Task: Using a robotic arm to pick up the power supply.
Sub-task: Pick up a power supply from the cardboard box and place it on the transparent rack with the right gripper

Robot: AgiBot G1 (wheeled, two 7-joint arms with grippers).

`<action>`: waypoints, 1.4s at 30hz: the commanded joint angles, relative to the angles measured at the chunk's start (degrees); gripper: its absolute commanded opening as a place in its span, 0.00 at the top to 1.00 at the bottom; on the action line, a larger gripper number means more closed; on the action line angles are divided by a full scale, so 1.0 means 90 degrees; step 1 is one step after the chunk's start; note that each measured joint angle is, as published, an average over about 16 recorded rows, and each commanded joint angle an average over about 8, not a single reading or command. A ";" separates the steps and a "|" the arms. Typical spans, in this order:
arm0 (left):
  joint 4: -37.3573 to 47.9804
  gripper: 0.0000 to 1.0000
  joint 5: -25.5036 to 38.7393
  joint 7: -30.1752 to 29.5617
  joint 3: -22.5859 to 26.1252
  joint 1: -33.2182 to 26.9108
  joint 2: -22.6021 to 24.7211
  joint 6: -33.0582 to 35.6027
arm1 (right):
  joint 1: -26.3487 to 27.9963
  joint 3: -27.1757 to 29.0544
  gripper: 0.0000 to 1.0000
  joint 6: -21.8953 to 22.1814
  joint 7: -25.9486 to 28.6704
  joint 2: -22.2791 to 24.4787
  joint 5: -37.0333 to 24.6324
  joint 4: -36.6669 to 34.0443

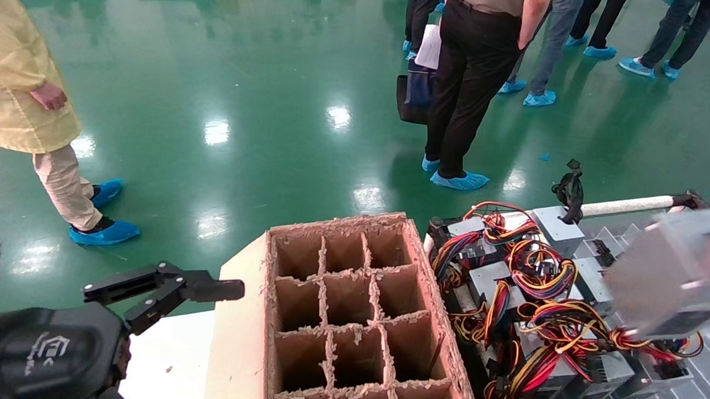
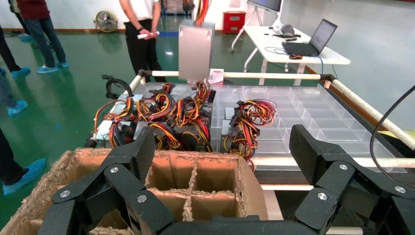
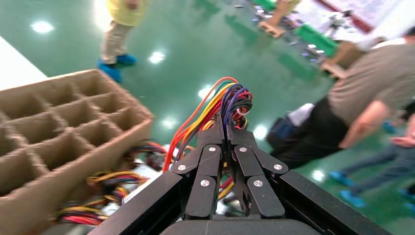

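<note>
Right wrist view: right gripper [image 3: 226,142] pinches grey metal power supply's [image 1: 665,272] coloured wire bundle [image 3: 230,105], lifting it clear; left gripper [image 2: 222,147] parked wide.

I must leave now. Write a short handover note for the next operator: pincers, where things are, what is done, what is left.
Right pincer: shut on the cable bundle of one power supply, which hangs lifted above the pile of supplies in the clear tray.
Left pincer: open, idle near the divided cardboard box.
Done: one supply picked up.
Left: carrying and setting it down; the visible box cells look empty.
</note>
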 commanded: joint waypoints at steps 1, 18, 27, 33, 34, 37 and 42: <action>0.0000 0.00 0.0000 0.0000 0.0000 0.0000 0.0000 0.0000 | 0.0128 0.0002 1.00 0.0034 -0.0099 0.0146 -0.0028 -0.0115; 0.0000 0.00 -0.0001 0.0001 0.0001 0.0000 -0.0001 -0.0001 | 0.0269 -0.0249 1.00 -0.0008 -0.0737 0.0871 -0.0997 -0.0708; 0.0000 0.00 -0.0001 0.0001 0.0002 -0.0001 -0.0001 -0.0001 | -0.0163 -0.0653 1.00 -0.0055 -0.1024 0.0985 -0.0979 -0.1000; 0.0000 0.00 -0.0002 0.0001 0.0002 -0.0001 -0.0001 -0.0001 | -0.0545 -0.1028 1.00 -0.0075 -0.1170 0.0951 -0.0717 -0.1077; 0.0000 0.00 -0.0002 0.0001 0.0002 -0.0001 -0.0001 -0.0001 | -0.0608 -0.1090 1.00 -0.0077 -0.1189 0.0939 -0.0657 -0.1073; 0.0000 0.00 -0.0002 0.0001 0.0003 -0.0001 -0.0001 -0.0001 | -0.0784 -0.1266 1.00 -0.0074 -0.1246 0.0895 -0.0462 -0.1033; 0.0000 0.00 -0.0002 0.0001 0.0003 -0.0001 -0.0001 -0.0001 | -0.1016 -0.1500 1.00 -0.0063 -0.1310 0.0792 -0.0164 -0.0907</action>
